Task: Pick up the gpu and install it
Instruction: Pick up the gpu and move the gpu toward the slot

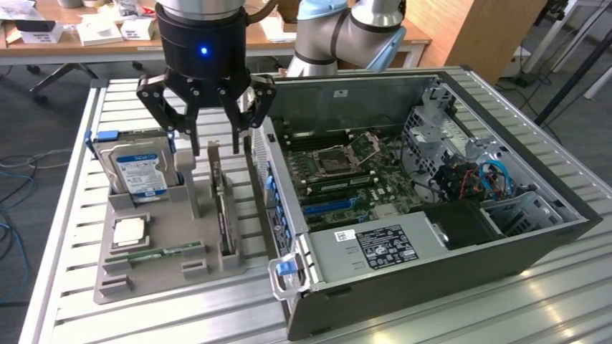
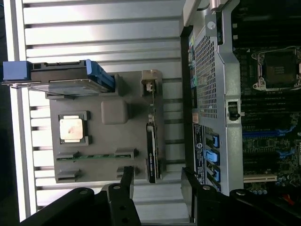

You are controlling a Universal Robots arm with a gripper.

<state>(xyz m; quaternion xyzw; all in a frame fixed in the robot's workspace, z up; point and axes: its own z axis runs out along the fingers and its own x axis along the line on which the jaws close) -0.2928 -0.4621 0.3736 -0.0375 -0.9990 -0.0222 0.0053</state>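
Our tool [image 1: 216,137] hangs straight down over the gpu [image 1: 226,215] and does not touch it. Its black fingers [image 1: 188,122] are spread wide and hold nothing. The round black wrist [image 1: 203,36] above them has a small blue light on. Farther back from the gpu, our gray arm [image 1: 349,32] bends over.

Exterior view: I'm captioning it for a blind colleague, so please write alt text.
A robot arm's open pincer hangs over a thin graphics card standing on edge in a grey holder. A hard drive stands in that holder to the exterior view's left, and an open computer case lies to the exterior view's right.
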